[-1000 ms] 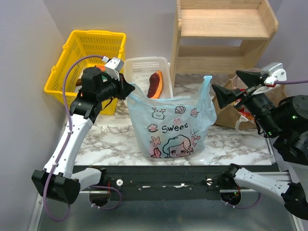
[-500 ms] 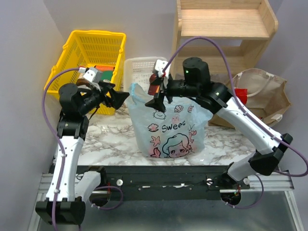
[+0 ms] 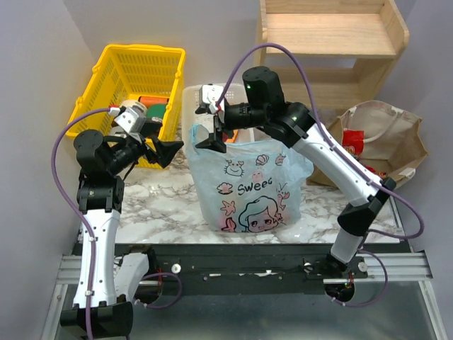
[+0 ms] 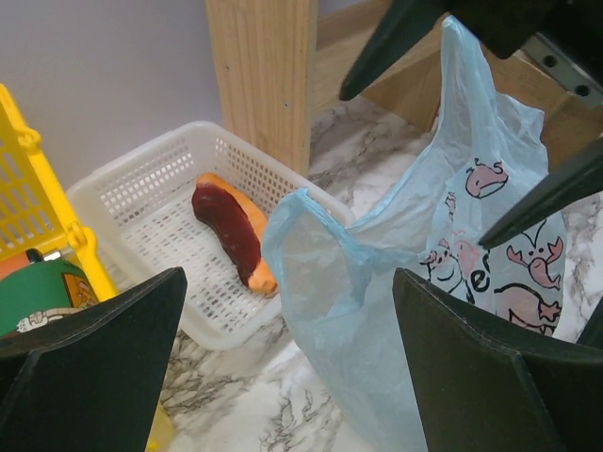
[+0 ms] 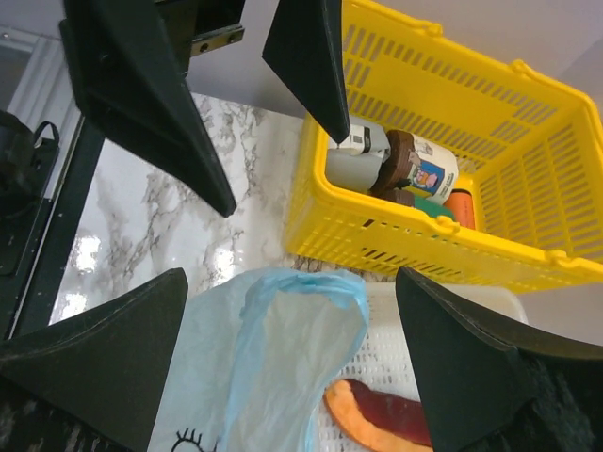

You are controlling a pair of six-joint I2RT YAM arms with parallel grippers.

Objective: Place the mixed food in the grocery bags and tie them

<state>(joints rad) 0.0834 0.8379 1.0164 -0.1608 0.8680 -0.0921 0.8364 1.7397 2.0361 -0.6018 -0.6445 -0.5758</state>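
The light-blue grocery bag (image 3: 248, 191) with cartoon prints stands upright mid-table, its contents hidden. Its left handle loop (image 4: 311, 235) stands free, with nothing holding it. My left gripper (image 3: 173, 152) is open just left of that handle, the loop showing between its fingers (image 4: 94, 367). My right gripper (image 3: 207, 133) is open too, reaching over the bag from the right and hovering above the same handle (image 5: 301, 315). The tan grocery bag (image 3: 386, 142) slumps at the far right with a red packet (image 3: 354, 138) in its mouth.
A yellow mesh basket (image 3: 134, 78) with jars stands back left. A white slotted tray (image 4: 141, 188) holding a purple-and-orange wedge (image 4: 231, 231) sits behind the bag. A wooden shelf (image 3: 329, 49) rises at the back. The two grippers' fingers are close together.
My left gripper opened, let go of the blue bag's left handle and drew back left. The right arm swung from beside the tan bag across to above that handle.
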